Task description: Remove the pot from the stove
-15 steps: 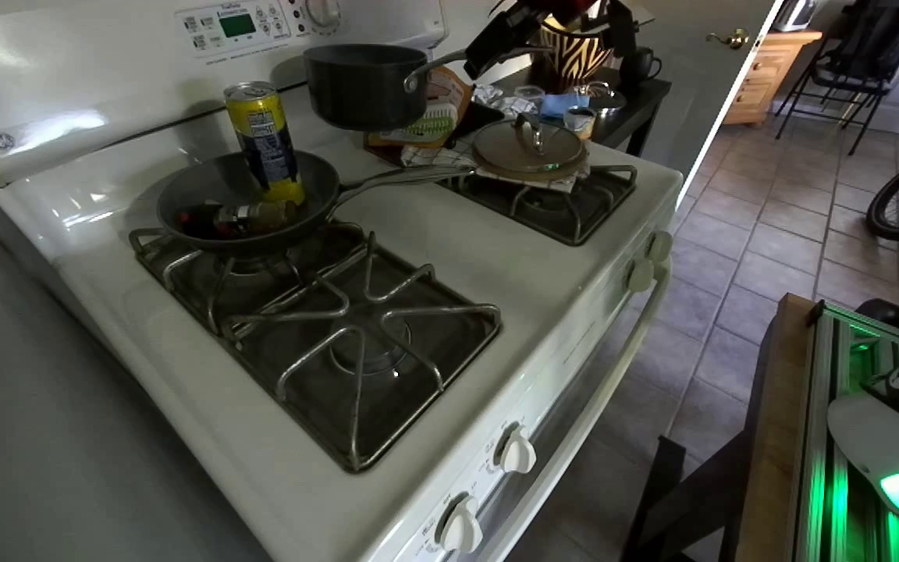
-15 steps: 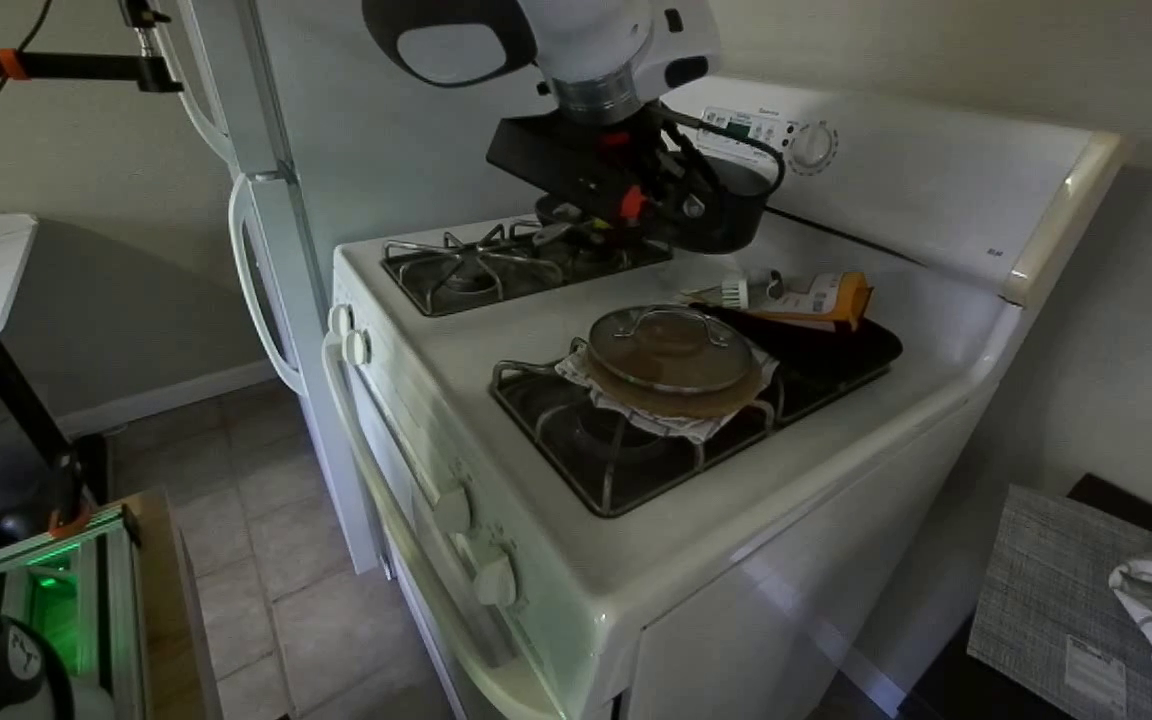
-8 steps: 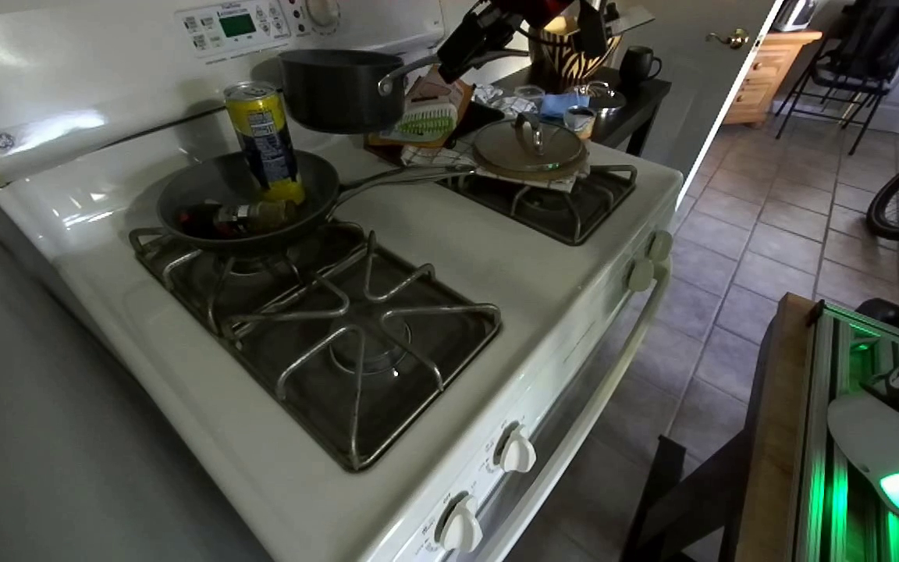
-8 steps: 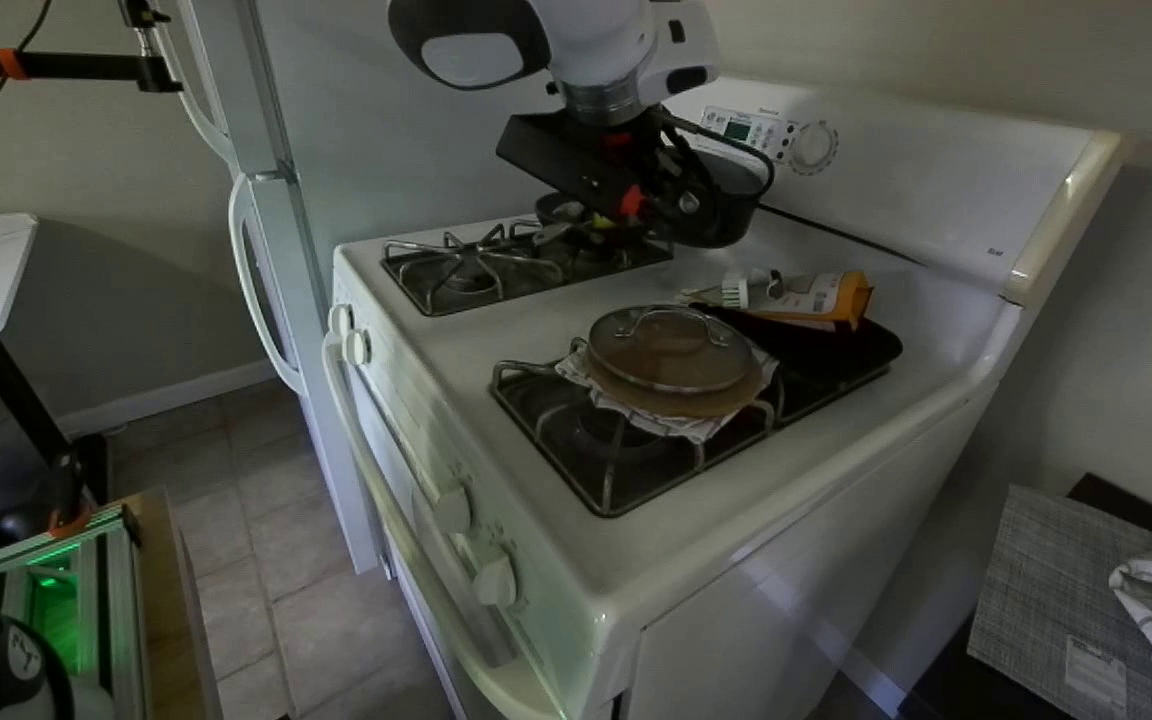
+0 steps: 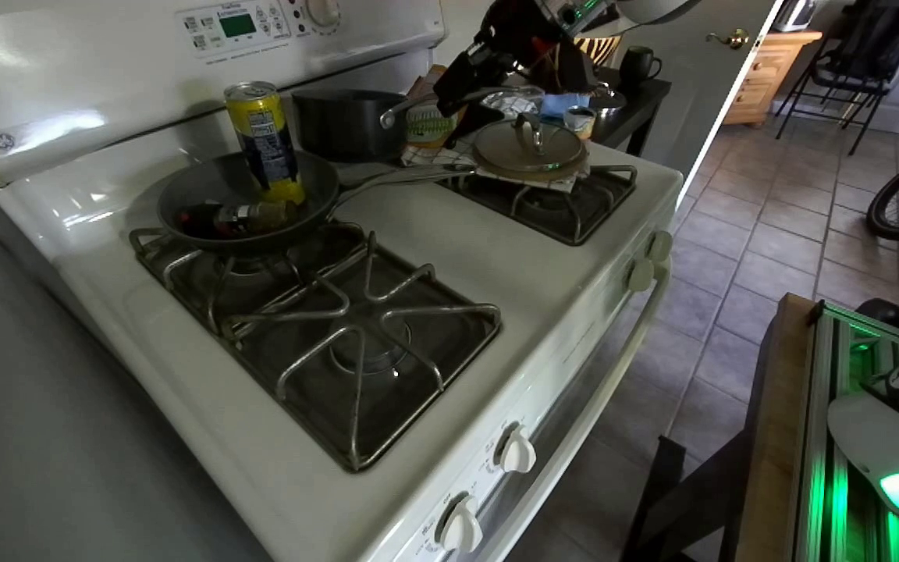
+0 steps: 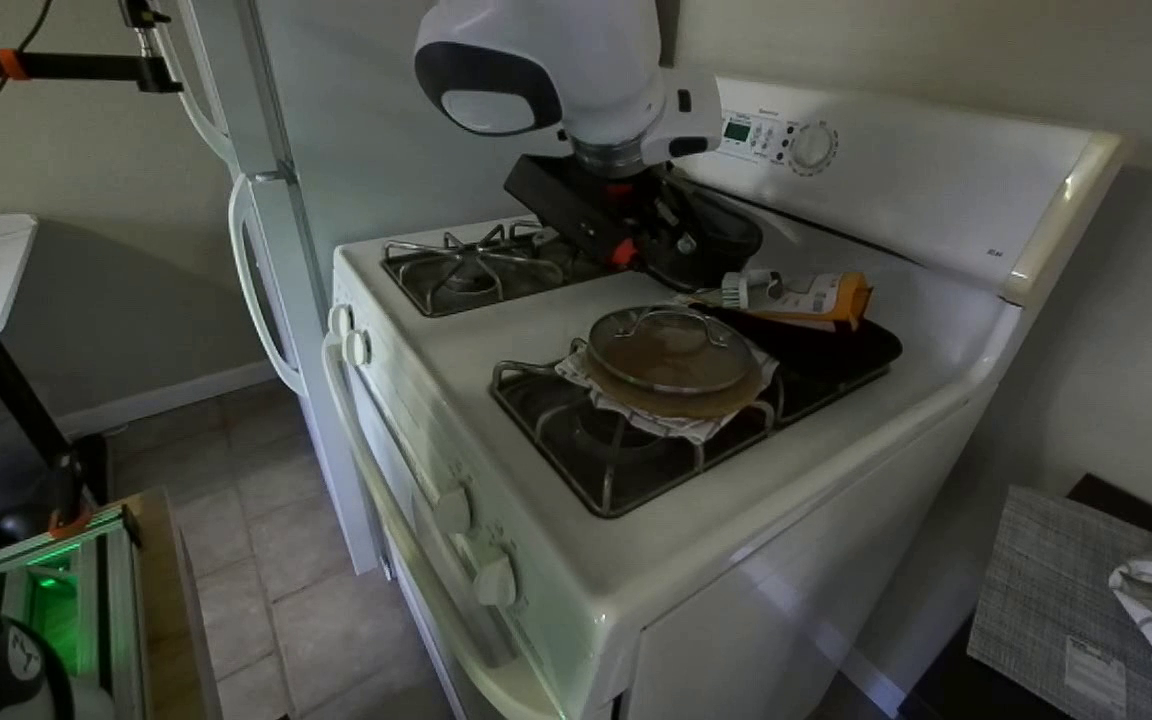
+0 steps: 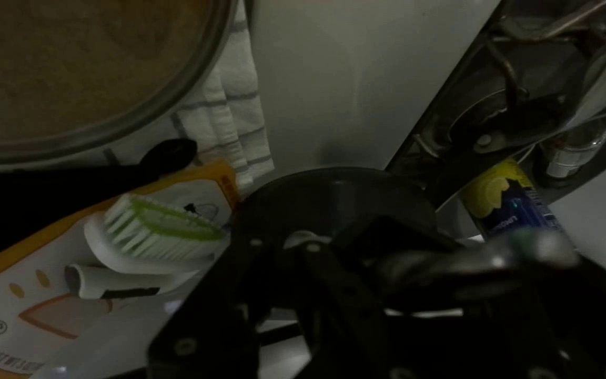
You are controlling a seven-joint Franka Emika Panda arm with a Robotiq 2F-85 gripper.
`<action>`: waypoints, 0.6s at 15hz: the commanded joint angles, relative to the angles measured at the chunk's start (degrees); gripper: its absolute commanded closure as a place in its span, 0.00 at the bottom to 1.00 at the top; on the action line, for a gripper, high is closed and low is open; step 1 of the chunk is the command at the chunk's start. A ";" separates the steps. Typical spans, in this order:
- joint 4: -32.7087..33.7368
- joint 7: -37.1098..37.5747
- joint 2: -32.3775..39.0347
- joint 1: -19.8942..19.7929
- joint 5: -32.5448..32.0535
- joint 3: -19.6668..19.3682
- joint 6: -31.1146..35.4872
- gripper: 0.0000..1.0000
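The pot (image 5: pixel 348 125), a deep dark grey saucepan, is low over the white middle strip at the back of the stove (image 5: pixel 457 265). It also shows in an exterior view (image 6: pixel 721 240) and in the wrist view (image 7: pixel 334 195). Whether its base touches the stove top cannot be told. My gripper (image 5: pixel 453 94) is shut on the pot's long handle (image 5: pixel 418 103). In an exterior view the gripper (image 6: pixel 661 245) partly hides the pot. In the wrist view the dark fingers (image 7: pixel 355 247) are around the blurred handle (image 7: pixel 482 258).
A frying pan (image 5: pixel 184 191) holding a yellow can (image 5: pixel 262 144) and a bottle stands beside the pot. Its handle passes in front of the pot. A round lidded pan (image 6: pixel 671 350) sits on a cloth over a grate. A brush and orange packet (image 6: pixel 841 298) lie near the pot.
My gripper has carried the pot slightly toward the frying pan, then down from above the stove to close to its surface. The other things have not moved.
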 commanded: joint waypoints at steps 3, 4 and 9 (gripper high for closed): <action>1.98 1.87 1.19 -0.04 -0.71 -0.33 0.38 0.98; 2.05 1.27 1.44 0.17 -1.63 -0.24 1.11 0.98; 2.98 2.22 3.54 0.75 -7.99 -0.22 1.35 0.98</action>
